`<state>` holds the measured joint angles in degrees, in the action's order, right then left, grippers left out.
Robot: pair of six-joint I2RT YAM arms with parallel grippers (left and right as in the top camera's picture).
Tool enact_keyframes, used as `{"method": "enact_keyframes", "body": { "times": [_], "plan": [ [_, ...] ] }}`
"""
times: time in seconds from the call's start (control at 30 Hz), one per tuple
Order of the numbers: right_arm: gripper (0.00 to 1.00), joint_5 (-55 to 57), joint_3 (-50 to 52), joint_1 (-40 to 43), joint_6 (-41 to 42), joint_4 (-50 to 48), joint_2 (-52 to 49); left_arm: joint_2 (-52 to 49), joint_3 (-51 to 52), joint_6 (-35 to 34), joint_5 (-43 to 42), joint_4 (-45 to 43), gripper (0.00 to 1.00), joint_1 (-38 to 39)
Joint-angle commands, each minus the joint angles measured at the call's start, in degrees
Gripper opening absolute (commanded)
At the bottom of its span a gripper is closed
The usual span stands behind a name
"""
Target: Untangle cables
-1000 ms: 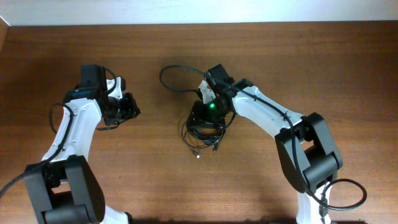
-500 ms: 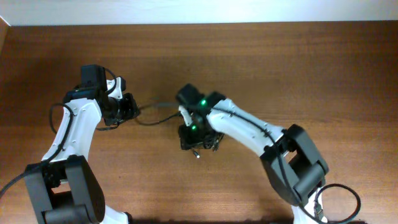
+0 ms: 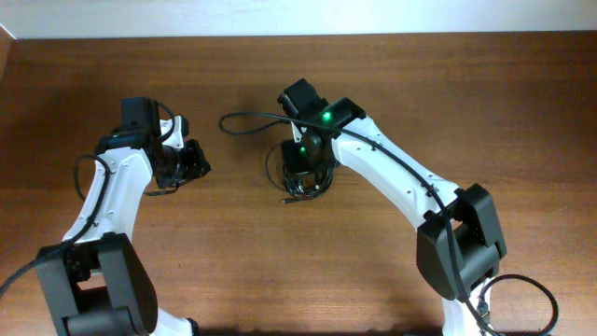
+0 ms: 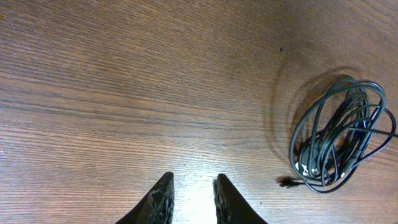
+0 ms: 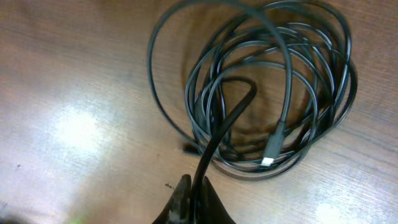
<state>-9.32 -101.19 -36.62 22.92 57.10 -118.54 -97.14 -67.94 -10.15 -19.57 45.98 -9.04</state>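
A: Where are the cables (image 3: 300, 179)?
B: Coiled on the table (image 3: 233, 271), well right of the left gripper (image 4: 193, 188), whose jaws stand narrowly apart and empty.
A: And the right gripper (image 5: 194, 190)?
B: Pinched on one strand above the coil. Half a second ago the right arm's own cable stretched toward the left gripper; now it loops short of it.

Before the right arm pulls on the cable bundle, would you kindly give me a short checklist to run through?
1. Right gripper shut on a strand of the thin black cables: ok.
2. Only one strand pinched: ok, as far as the right wrist view shows.
3. Left gripper anchoring the bundle: not ok; it is open, empty and apart from the coil.
4. Loops separated: not ok; they overlap in one coil.
5. Silvery plug tip free of other loops: cannot tell.
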Motion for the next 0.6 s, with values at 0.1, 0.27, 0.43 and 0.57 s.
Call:
{"method": "enact_keyframes", "body": {
  "times": [0.1,0.27,0.43,0.57],
  "plan": [
    [0.04,7.1,3.7,1.2,-0.2,-3.3,-4.2,-0.5,-0.3,0.1,-0.6,0.0,0.2,0.0],
    [0.04,8.0,4.3,2.6,-0.2,-1.2,-4.6,-0.5,-0.3,0.1,-0.6,0.0,0.21,0.0],
    [0.14,15.2,4.3,4.5,-0.1,0.8,-4.6,-0.5,-0.3,0.1,-0.6,0.0,0.22,0.0],
    [0.49,14.5,4.3,4.4,-0.2,1.7,-4.6,-0.5,-0.3,0.1,-0.6,0.0,0.24,0.0]
  ]
}}
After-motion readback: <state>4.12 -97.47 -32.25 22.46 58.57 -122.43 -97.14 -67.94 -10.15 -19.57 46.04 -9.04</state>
